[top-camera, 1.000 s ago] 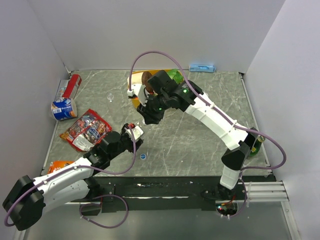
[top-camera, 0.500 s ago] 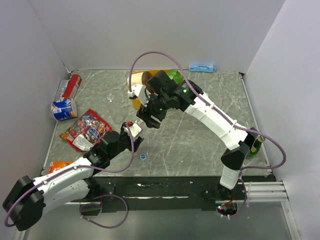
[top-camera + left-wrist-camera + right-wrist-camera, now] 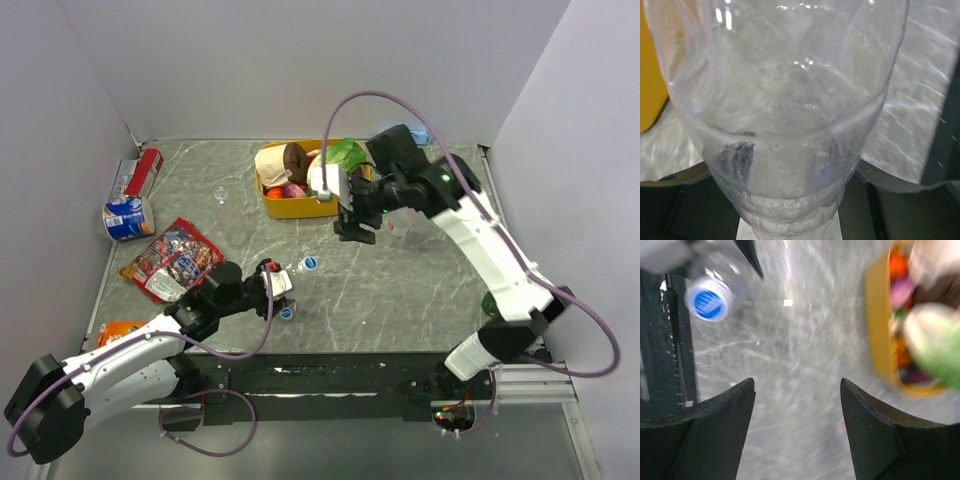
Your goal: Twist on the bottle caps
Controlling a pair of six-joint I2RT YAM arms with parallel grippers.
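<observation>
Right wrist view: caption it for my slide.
Open right pincer above grey marbled table; round blue plastic cap on clear bottle upper left, yellow plastic tub right.

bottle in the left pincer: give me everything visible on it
The bottle is clear, colourless thin plastic with a ridged band near the gripped end, and no liquid is visible in it. A blue cap with a pale rim sits on its neck; how tight cannot be told. The left pincer grips its body, which is tilted with the cap end pointing away from that arm, over the near middle of the table. The open right pincer is apart from it.
</observation>
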